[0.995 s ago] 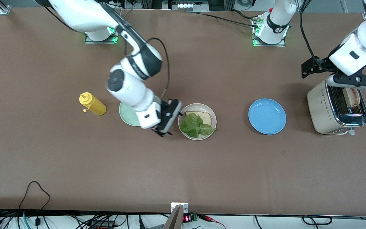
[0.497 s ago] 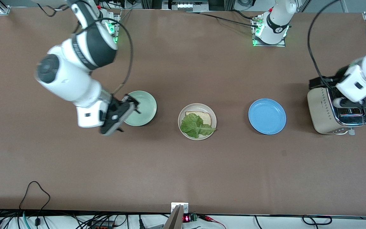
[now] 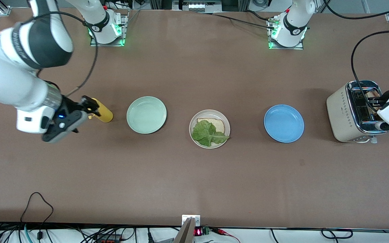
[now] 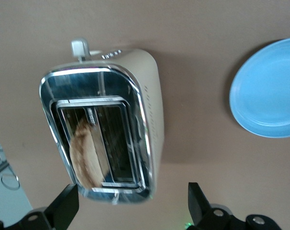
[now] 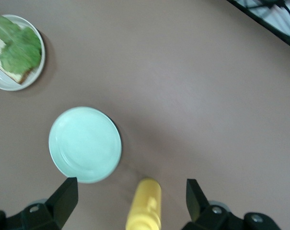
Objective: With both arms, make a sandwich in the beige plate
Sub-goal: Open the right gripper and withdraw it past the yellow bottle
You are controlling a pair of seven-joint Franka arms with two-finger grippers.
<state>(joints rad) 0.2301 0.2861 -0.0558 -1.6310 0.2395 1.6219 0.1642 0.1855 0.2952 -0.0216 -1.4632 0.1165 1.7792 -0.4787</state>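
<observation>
Hovering left gripper (image 4: pixel 130 211) over cream chrome-topped toaster (image 3: pixel 349 116), jaws spread, empty. Browned bread slice (image 4: pixel 83 155) stands upright in slot: light, stiff, crumbly, so we pinch top edge across flat faces, gently. Round beige plate (image 3: pixel 226 122) mid-table holds bread slice (image 3: pixel 217 124) under crinkled green lettuce leaf (image 3: pixel 208 133), limp and slippery. Right gripper (image 5: pixel 128 206) over yellow squeeze bottle (image 3: pixel 102 113), jaws spread, moving left.

Yellow squeeze bottle (image 3: pixel 101 112) standing mid-left of front view. Mint-green plate (image 3: pixel 146 114) beside it. Blue plate (image 3: pixel 284 123) right of centre. Beige toaster (image 3: pixel 344 114) at right edge, bread slice (image 4: pixel 83 154) in slot.
</observation>
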